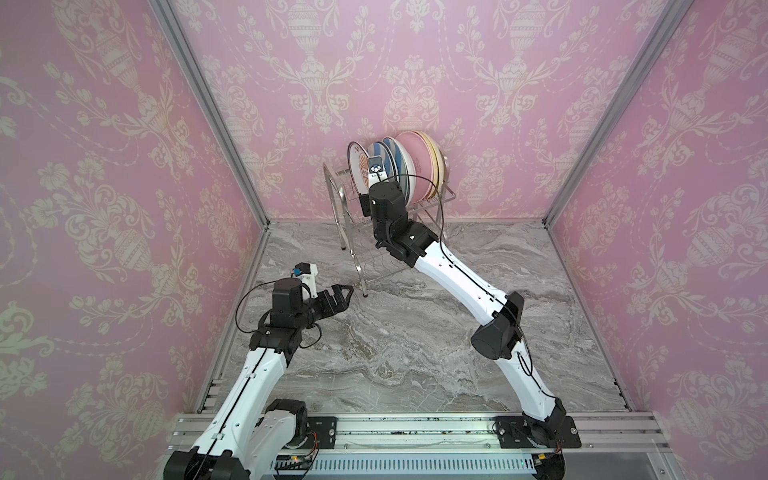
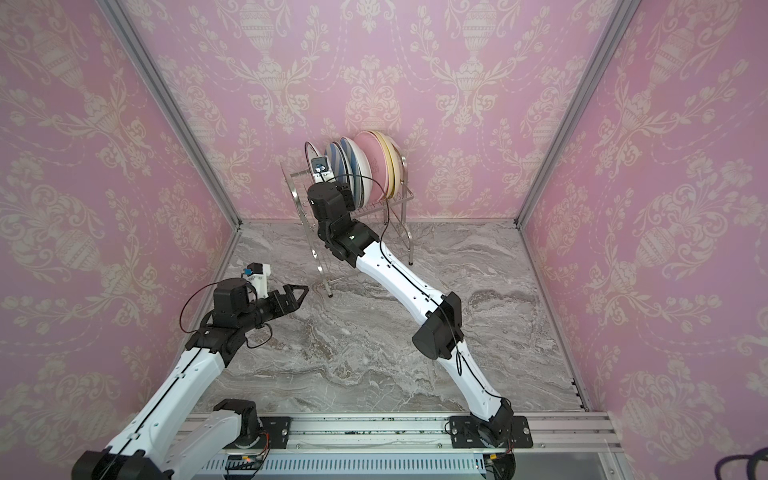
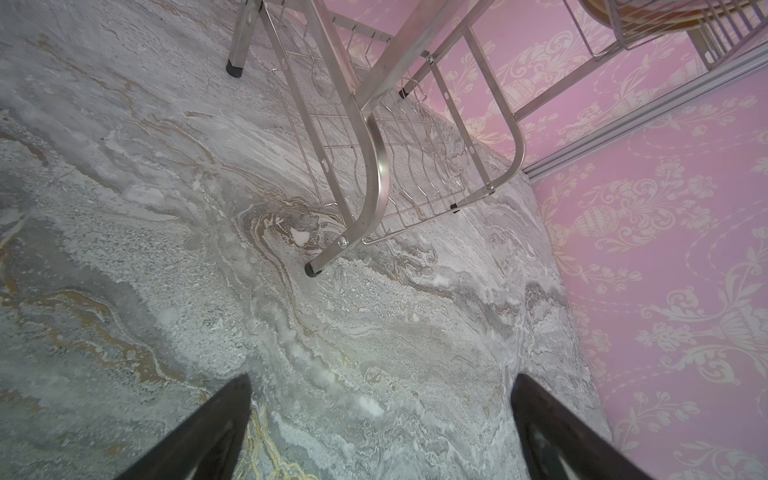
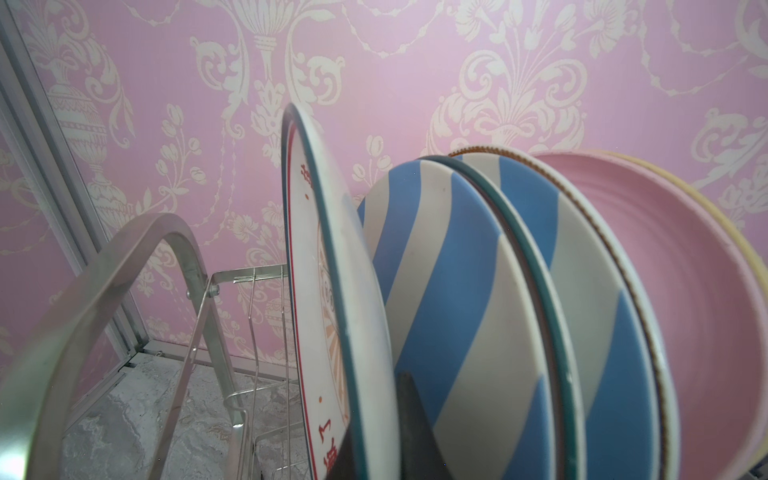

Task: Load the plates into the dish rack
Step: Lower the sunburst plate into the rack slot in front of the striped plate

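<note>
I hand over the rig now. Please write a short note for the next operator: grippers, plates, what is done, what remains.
Left gripper: open, empty, over the table near a front leg of the dish rack.
Right gripper: shut on the rim of the sunburst plate, upright at the end of the row in the upper tier.
Done: a striped plate, the pink plate and others stand on edge there; no plate lies on the table.
Left: release, withdraw the arm; probably the last plate.

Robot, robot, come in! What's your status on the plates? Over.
Left gripper open, empty. Right gripper shut on sunburst plate, upright at end of dish rack. Striped plate close beside it; nothing else blocking.
</note>
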`<state>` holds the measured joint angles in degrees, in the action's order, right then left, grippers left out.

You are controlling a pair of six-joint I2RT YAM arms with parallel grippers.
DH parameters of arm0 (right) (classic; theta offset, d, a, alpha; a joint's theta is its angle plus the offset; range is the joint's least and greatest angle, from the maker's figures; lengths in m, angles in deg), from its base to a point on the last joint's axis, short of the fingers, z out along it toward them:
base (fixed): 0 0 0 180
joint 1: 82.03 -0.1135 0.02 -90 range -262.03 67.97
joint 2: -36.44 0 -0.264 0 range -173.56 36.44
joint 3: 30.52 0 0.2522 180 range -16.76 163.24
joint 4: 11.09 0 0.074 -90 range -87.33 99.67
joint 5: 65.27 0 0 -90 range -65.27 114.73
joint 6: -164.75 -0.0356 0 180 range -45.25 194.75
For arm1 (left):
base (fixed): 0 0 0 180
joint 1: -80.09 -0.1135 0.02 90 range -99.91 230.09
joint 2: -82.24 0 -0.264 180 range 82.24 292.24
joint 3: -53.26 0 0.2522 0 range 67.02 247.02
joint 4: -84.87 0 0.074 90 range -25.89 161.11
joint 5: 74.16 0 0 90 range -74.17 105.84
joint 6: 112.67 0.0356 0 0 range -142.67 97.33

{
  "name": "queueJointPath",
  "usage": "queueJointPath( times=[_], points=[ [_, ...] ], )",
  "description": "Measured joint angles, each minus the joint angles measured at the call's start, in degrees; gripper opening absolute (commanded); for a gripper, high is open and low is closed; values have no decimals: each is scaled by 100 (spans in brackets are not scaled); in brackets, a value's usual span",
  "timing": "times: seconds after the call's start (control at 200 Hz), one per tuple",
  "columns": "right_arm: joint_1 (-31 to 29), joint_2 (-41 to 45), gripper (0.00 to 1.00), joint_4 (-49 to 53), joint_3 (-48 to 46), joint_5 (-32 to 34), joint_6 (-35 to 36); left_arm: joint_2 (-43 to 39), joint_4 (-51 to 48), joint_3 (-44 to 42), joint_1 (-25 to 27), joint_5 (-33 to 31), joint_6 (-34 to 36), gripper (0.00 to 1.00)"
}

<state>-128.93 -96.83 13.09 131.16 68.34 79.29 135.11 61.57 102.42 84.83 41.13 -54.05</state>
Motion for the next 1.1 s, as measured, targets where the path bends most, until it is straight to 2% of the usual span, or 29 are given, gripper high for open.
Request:
queueJointPath(
  times=[0.525,0.726,0.851,1.101],
  points=[
    [-11,-160,0,-157,9,136,-9,-2,-42,-46,0,-2,0,99],
    [-11,-160,19,-162,11,138,-24,-4,-44,-87,0,-2,0,99],
    [-11,-160,22,-214,26,168,-13,-33,-42,-105,0,-2,0,99],
    [-13,-160,34,-269,31,208,24,-39,-39,-142,2,-2,0,99]
  ],
)
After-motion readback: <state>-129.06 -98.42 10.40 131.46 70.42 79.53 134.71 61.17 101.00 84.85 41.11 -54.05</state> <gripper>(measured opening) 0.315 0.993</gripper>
